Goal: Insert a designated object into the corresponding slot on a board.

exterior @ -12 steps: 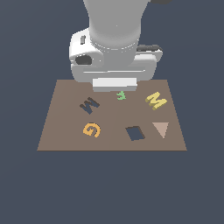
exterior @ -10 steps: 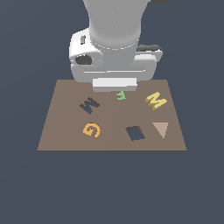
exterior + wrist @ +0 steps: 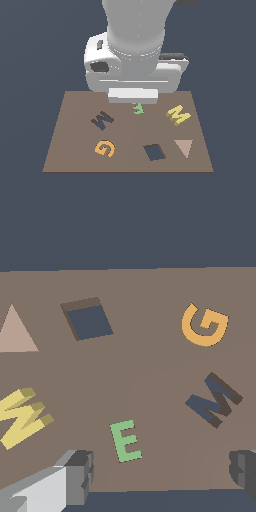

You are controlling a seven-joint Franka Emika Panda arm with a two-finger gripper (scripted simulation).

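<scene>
The brown board (image 3: 75,150) fills the middle of the exterior view, lying flat on the dark ground. The yellow M (image 3: 178,115) lies on the board's upper right part in that view, tilted, touching nothing else. The dark M-shaped slot (image 3: 102,120) is cut into the board's upper left part, well apart from the yellow M, with the green E (image 3: 138,107) between them near the far edge. Below the slot lies the orange G (image 3: 105,148); to the exterior view's right of it are the dark square cutout (image 3: 154,152) and then the pale triangle (image 3: 184,147).

The arm's grey-white bulk hangs over the board's far edge and hides the fingers in the exterior view. In the wrist view the gripper (image 3: 162,473) stands wide apart — one fingertip (image 3: 80,476) near the green E, the other barely showing at the frame's edge — and nothing sits between them. The fingertips seem to be above the board rather than on it, though the height is hard to judge.
</scene>
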